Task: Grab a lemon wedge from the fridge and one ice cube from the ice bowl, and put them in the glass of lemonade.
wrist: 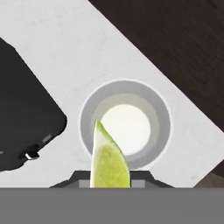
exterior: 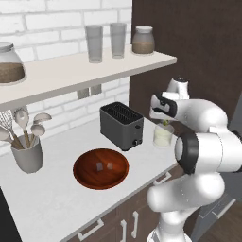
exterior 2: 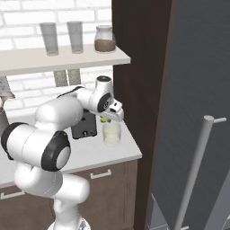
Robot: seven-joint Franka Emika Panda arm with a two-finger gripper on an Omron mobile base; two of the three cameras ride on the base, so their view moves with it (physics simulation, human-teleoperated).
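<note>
My gripper [wrist: 110,177] is shut on the lemon wedge [wrist: 108,159], a small yellow-green slice that points up between the fingertips. Straight below it stands the glass of lemonade [wrist: 154,127], round rim and pale liquid seen from above. From the sides, the gripper [exterior 2: 108,117] hangs just over the glass of lemonade [exterior 2: 112,134] with the lemon wedge [exterior 2: 104,120] at its rim; the same glass [exterior: 162,136] stands near the counter's right end. The ice bowl [exterior: 82,177] sits mid-counter with two ice cubes [exterior: 99,165] inside. The grey fridge [exterior 2: 197,90] stands at the right.
A dark toaster [exterior: 121,125] stands just left of the glass. A shelf [exterior: 71,71] above carries two tall grey glasses [exterior: 94,43] and lidded jars [exterior: 143,40]. A utensil holder [exterior: 27,153] sits at the left. A dark brown cabinet panel [exterior 2: 139,67] rises right behind the glass.
</note>
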